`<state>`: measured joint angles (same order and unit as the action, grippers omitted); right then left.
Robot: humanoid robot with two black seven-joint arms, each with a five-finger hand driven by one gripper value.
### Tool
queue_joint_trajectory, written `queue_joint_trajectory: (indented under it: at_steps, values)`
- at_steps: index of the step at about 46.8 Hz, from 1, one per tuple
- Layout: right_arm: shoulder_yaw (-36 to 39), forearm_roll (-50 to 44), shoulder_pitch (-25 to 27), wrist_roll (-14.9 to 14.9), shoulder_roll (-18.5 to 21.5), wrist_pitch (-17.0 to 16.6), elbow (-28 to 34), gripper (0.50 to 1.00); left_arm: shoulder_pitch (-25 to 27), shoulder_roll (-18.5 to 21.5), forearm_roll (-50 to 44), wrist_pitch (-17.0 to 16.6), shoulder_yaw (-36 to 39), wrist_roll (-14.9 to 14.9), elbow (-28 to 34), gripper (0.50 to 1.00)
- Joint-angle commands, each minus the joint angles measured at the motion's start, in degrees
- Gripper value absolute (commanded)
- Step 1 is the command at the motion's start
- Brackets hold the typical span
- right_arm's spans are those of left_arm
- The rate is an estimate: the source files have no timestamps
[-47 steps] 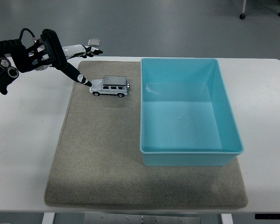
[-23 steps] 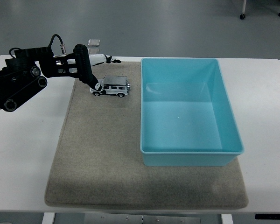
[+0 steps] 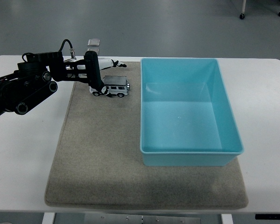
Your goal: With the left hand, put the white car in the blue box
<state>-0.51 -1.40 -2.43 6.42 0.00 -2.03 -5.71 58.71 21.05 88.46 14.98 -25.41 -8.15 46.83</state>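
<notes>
left hand (image 3: 95, 74) hiding white car (image 3: 115, 87) front, grip unclear, left arm cut off

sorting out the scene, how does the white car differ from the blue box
The white car is small, white and silver with dark windows; the blue box is far larger and plain light blue. The car is a closed toy with the left hand at its front end; the box is open-topped, empty and untouched. Both rest on the grey mat.

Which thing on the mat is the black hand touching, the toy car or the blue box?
The white car; the left hand is at its front, well apart from the blue box.
</notes>
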Motion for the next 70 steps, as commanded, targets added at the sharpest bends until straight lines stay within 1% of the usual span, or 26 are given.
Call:
queue_joint_trajectory:
  at_steps: [1, 4, 8, 10, 13, 15, 17, 18, 21, 23, 26, 30, 33, 35, 37, 39, 40, 41, 43, 46, 49, 52, 55, 59, 66, 70]
  values:
    - [0.0, 0.0, 0.0, 0.0, 0.0, 0.0, 0.0, 0.936, 0.0, -0.2, 1.1, 0.0, 0.0, 0.0, 0.0, 0.981]
    - [0.0, 0.1, 0.0, 0.0, 0.0, -0.1, 0.0, 0.936, 0.0, -0.3, 1.6, 0.0, 0.1, 0.0, 0.0, 0.979]
    - [0.0, 0.0, 0.0, 0.0, 0.0, 0.0, 0.0, 0.936, 0.0, -0.3, 1.9, -0.1, 1.0, 0.0, 0.0, 0.962]
    - [0.1, 0.0, 0.0, 0.0, 0.0, 0.0, 0.0, 0.936, 0.0, -0.3, 1.9, -0.1, 1.4, 0.0, 0.0, 0.917]
    - [0.1, 0.0, 0.0, 0.0, 0.0, 0.0, 0.0, 0.936, 0.0, -0.3, 1.9, -0.1, 2.0, 0.1, 0.0, 0.891]
    - [0.1, 0.0, 0.0, 0.0, 0.0, -0.1, 0.0, 0.936, 0.0, -0.2, 1.9, -0.1, 2.1, 0.0, 0.0, 0.855]
    - [0.0, 0.1, 0.0, 0.0, 0.0, 0.0, 0.0, 0.936, 0.0, -0.2, 2.0, -0.1, 2.1, 0.1, 0.0, 0.842]
    - [0.0, 0.0, 0.0, 0.0, 0.0, 0.0, 0.0, 0.936, 0.1, -0.2, 2.1, -0.1, 2.1, 0.0, 0.0, 0.827]
    - [0.0, 0.0, 0.1, 0.0, 0.0, 0.0, 0.0, 0.936, 0.1, -0.2, 3.1, -0.1, 2.0, 0.1, 0.1, 0.814]
    - [0.0, 0.0, 0.0, 0.0, 0.0, -0.1, 0.0, 0.936, 0.1, -0.2, 4.0, -0.1, 2.0, 0.1, 0.1, 0.784]
    - [0.1, 0.0, 0.0, 0.0, 0.0, 0.0, 0.0, 0.936, 0.1, -0.3, 4.9, -0.1, 2.0, 0.1, 0.1, 0.761]
    - [0.1, 0.0, 0.1, 0.0, 0.0, 0.0, 0.0, 0.936, 0.2, -0.3, 5.2, -0.1, 2.0, 0.2, 0.1, 0.707]
    - [0.1, 0.0, 0.0, 0.0, 0.0, 0.0, 0.0, 0.936, 0.4, -0.2, 5.3, -0.1, 2.0, 0.2, 0.2, 0.694]
    - [0.0, 0.0, 0.0, 0.0, 0.0, 0.0, 0.0, 0.936, 0.5, -0.2, 5.3, -0.1, 2.0, 0.2, 0.2, 0.654]
    - [0.0, 0.1, 0.0, 0.0, 0.0, 0.0, 0.0, 0.936, 0.6, -0.2, 5.3, -0.1, 2.0, 0.2, 0.3, 0.628]
    - [0.1, 0.0, 0.0, 0.0, 0.0, 0.0, 0.0, 0.936, 0.6, -0.1, 5.3, -0.1, 2.0, 0.2, 0.3, 0.621]
    - [0.1, 0.0, 0.0, 0.0, 0.0, 0.0, 0.0, 0.936, 0.6, -0.1, 5.3, -0.1, 2.0, 0.2, 0.3, 0.613]
    - [0.1, 0.0, 0.1, 0.0, 0.0, 0.0, 0.0, 0.936, 0.6, -0.1, 5.3, -0.1, 2.0, 0.2, 0.3, 0.594]
    - [0.1, 0.0, 0.0, 0.0, 0.0, 0.0, 0.0, 0.936, 0.7, -0.1, 5.3, -0.1, 2.0, 0.2, 0.3, 0.583]
    - [0.0, 0.0, 0.0, 0.0, 0.0, 0.0, 0.0, 0.936, 1.1, 0.1, 5.2, -0.1, 1.9, 0.2, 0.5, 0.553]
    - [0.1, 0.0, 0.0, 0.0, 0.0, 0.0, 0.0, 0.936, 1.3, 0.4, 5.2, -0.1, 1.9, 0.2, 0.8, 0.542]
    - [0.0, 0.1, 0.0, 0.0, 0.0, 0.0, 0.0, 0.936, 1.5, 0.7, 5.1, -0.1, 1.5, 0.2, 0.9, 0.5]
    - [0.1, 0.0, 0.0, 0.0, 0.0, 0.0, 0.0, 0.936, 2.0, 1.8, 4.9, -0.1, 1.4, 0.1, 1.1, 0.5]
    - [0.1, 0.0, 0.0, 0.0, 0.0, 0.0, 0.0, 0.936, 3.7, 4.7, 4.7, 0.3, 1.4, 0.0, 1.8, 0.5]
    - [0.1, 0.0, 0.0, 0.0, 0.0, -0.1, 0.0, 0.936, 6.9, 7.3, 4.3, 1.3, 1.2, -0.6, 3.5, 0.5]
    - [0.1, 0.0, 0.0, 0.0, 0.0, 0.0, 0.0, 0.936, 9.5, 8.0, 3.9, 3.6, 1.2, -1.0, 3.6, 0.5]
